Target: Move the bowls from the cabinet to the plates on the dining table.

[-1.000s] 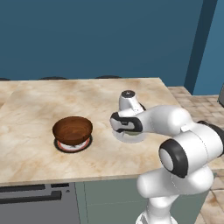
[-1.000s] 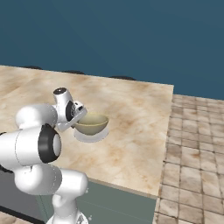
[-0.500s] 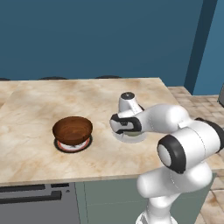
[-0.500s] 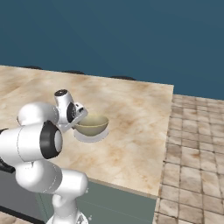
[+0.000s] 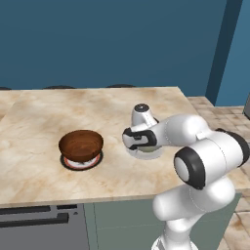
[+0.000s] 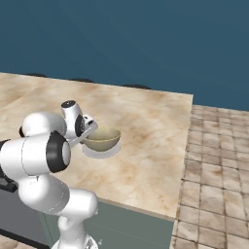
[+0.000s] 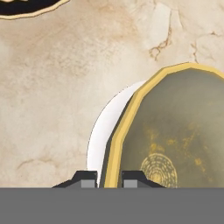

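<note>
The wide beige marble-veined dining table (image 5: 39, 127) carries two small round plates — one red-rimmed (image 5: 81, 163), one showing white (image 7: 98, 140) — well apart.

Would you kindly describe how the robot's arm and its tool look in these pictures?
The arm is glossy white, built of rounded, bulbous segments joined by dark, near-black rings at the joints. A short white cylinder with a dark round cap stands up near the wrist. The tool ends in two small dark fingertips with grey pads. No cables or markings show.
</note>
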